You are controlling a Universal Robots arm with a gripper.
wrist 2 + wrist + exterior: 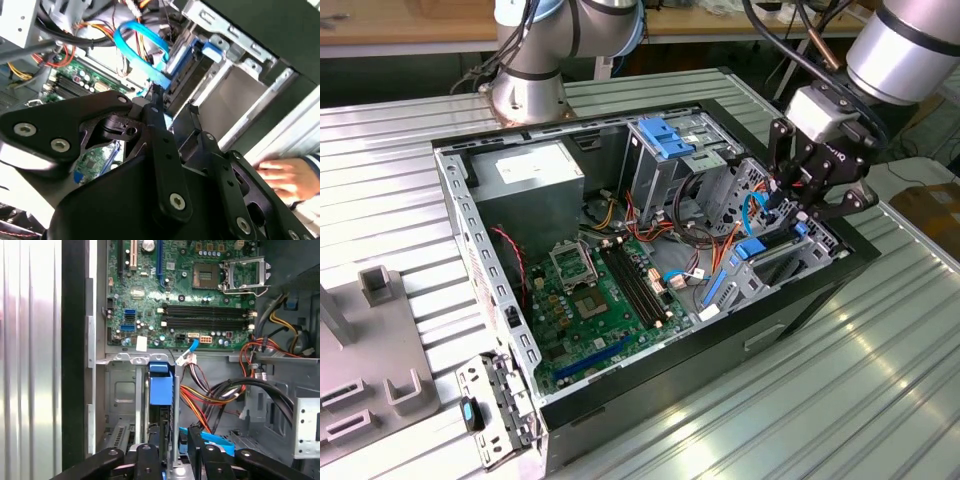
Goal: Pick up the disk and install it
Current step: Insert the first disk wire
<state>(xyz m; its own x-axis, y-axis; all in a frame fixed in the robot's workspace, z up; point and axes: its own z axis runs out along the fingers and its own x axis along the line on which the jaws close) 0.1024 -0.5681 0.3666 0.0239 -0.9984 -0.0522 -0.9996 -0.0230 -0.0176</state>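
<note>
Install step: disk on edge in bay, my hand above. Grip: cannot tell. Seating needs a straight push.

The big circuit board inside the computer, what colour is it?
Green; the motherboard shows best in the first wrist view.

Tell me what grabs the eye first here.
The open computer case on the ribbed metal table, green motherboard bare in its middle. At the exterior view's right the black gripper hangs over the drive bay, where the blue-railed disk sits. In the second wrist view a person's hand lies just outside the case.
</note>
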